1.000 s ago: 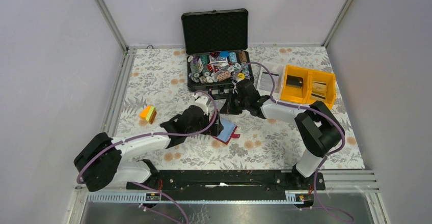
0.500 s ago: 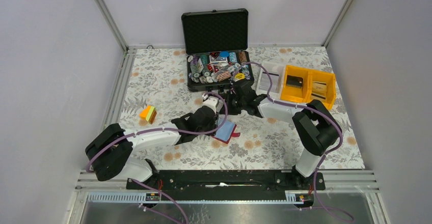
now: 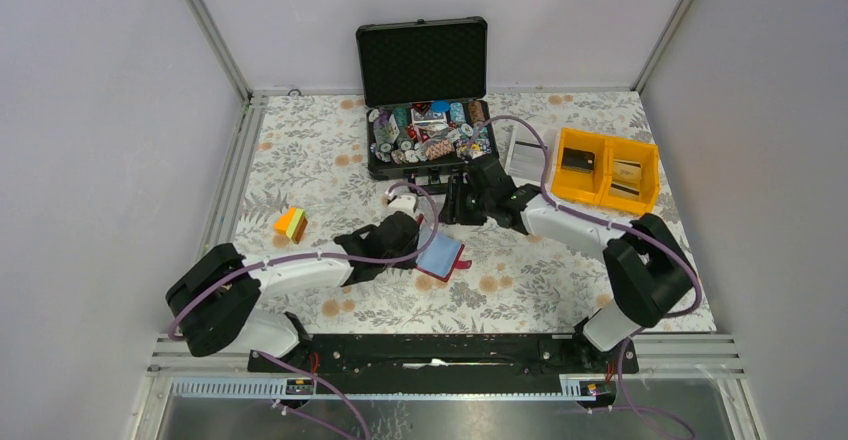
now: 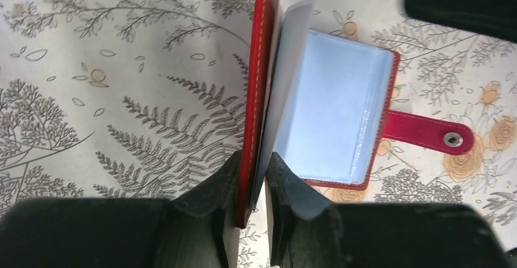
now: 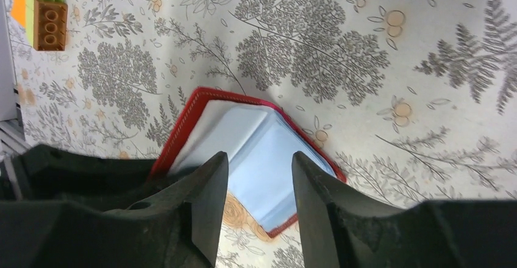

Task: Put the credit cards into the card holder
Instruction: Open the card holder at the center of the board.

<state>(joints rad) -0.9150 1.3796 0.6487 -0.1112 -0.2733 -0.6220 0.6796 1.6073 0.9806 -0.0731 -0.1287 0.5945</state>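
Left fingers (image 4: 213,189): pinching the card holder (image 4: 332,109) cover upright.
Right fingers (image 5: 204,189): spread, empty, just behind the open card holder.
Nearer arm: left; loose credit cards seemingly out of view.

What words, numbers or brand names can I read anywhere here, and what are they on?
None can be read.
White bin beside the yellow bins: dark item inside, too small to read.
Items in the open black case: markings too small and blurred to read.
Red wallet: no lettering shows.
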